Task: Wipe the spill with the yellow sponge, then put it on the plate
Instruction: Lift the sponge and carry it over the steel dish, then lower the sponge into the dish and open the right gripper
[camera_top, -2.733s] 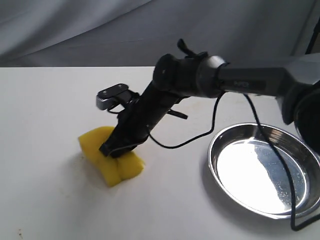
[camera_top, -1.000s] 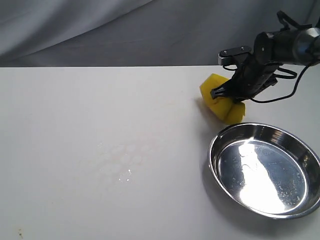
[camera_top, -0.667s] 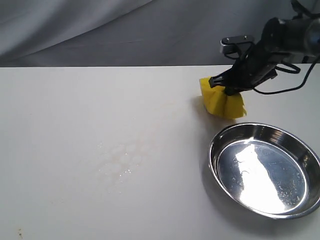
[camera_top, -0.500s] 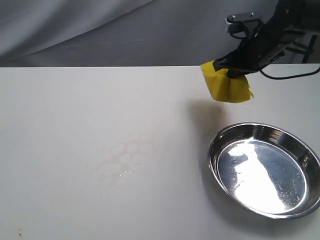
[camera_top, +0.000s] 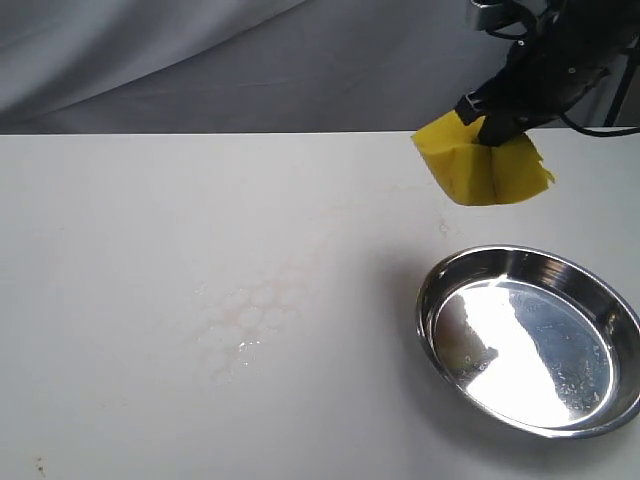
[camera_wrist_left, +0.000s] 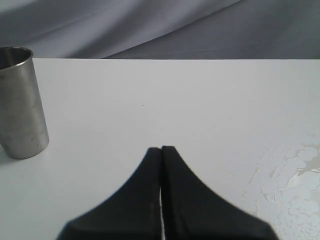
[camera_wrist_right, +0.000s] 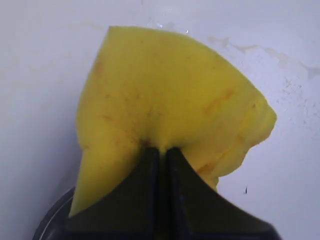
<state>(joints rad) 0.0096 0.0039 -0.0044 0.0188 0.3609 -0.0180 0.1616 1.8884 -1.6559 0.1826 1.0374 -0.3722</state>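
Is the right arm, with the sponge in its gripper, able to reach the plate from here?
Probably yes. The right gripper holds the yellow sponge in the air close to the plate, and nothing stands between them.

We see yellow sponge (camera_top: 483, 168) creased at middle, brown-flecked, aloft at far right; plate (camera_top: 428, 308) round, shiny steel, flat, near right.

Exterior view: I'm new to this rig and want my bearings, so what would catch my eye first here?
The bright yellow sponge stands out first, pinched and creased in the right gripper, apparently lifted off the table at the far right. In front of it sits the shiny plate, with nothing on it. A faint wet patch marks the table left of centre.
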